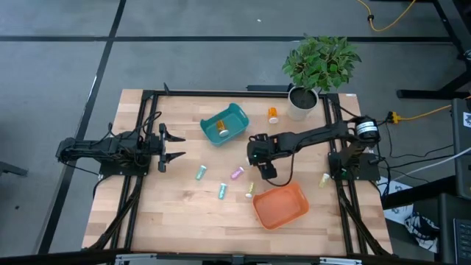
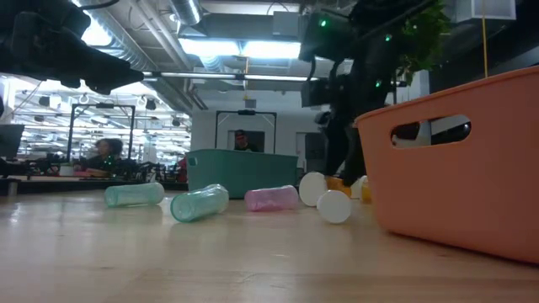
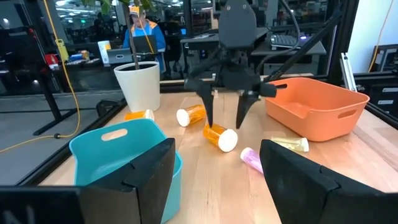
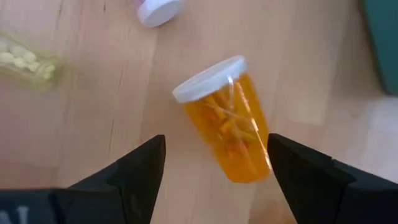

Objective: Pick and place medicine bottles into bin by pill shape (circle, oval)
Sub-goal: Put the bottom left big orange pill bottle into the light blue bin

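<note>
An amber bottle with a white cap (image 4: 227, 127) lies on its side on the wood table; it also shows in the left wrist view (image 3: 219, 137). My right gripper (image 1: 254, 156) is open and points down over it, one finger on each side of the bottle (image 4: 216, 146), touching nothing. Teal (image 1: 199, 174), purple (image 1: 237, 174), green (image 1: 222, 191) and yellow (image 1: 249, 190) bottles lie on the table near it. An amber bottle (image 1: 221, 126) lies in the teal bin (image 1: 234, 112). My left gripper (image 1: 175, 146) waits open at the table's left.
The orange bin (image 1: 288, 213) stands near the front right, close to my right gripper. A potted plant in a white pot (image 1: 302, 103) stands at the far right, with another amber bottle (image 1: 273, 114) beside it. A yellow bottle (image 1: 324, 179) lies at the right edge.
</note>
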Robot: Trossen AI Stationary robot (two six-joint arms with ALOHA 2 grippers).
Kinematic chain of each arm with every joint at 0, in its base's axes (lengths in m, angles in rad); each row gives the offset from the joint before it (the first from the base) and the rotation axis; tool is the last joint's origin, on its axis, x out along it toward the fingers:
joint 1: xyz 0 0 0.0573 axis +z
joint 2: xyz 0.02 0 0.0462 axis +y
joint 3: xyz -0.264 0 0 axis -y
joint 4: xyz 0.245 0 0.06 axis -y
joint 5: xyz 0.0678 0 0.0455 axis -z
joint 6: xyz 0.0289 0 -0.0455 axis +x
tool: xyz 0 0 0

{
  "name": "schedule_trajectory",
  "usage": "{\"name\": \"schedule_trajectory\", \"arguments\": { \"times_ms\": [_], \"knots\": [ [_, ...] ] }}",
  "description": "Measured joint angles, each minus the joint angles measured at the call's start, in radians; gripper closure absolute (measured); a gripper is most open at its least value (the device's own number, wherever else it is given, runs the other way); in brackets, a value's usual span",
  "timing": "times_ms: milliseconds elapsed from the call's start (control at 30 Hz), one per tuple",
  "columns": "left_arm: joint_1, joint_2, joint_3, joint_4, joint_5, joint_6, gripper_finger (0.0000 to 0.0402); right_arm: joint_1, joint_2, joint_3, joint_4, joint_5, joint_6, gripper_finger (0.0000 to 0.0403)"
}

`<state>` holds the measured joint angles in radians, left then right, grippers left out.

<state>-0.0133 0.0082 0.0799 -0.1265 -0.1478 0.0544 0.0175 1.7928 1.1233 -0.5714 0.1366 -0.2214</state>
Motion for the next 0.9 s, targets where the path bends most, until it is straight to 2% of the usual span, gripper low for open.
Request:
{"name": "schedule_trajectory", "arguments": {
  "times_ms": [167, 400, 500, 733, 900],
  "knots": [
    [0.0, 0.0, 0.0, 0.0, 0.0, 0.0, 0.0172, -0.012, 0.06, 0.0, 0.042, 0.001, 0.014, 0.0118],
    [0.0, 0.0, 0.0, -0.004, 0.0, -0.001, 0.0172, -0.011, 0.092, 0.001, 0.048, -0.003, 0.147, 0.0122],
    [0.0, 0.0, 0.0, -0.011, 0.0, -0.001, 0.0172, -0.01, 0.093, 0.001, 0.047, -0.002, 0.189, 0.0142],
    [0.0, 0.0, 0.0, -0.016, 0.0, -0.001, 0.0172, -0.011, 0.092, 0.003, 0.11, 0.037, 0.266, 0.0221],
    [0.0, 0.0, 0.0, -0.016, 0.0, -0.001, 0.0172, 0.001, 0.093, 0.088, 0.11, 0.149, 0.269, 0.0242]
  ]
}}
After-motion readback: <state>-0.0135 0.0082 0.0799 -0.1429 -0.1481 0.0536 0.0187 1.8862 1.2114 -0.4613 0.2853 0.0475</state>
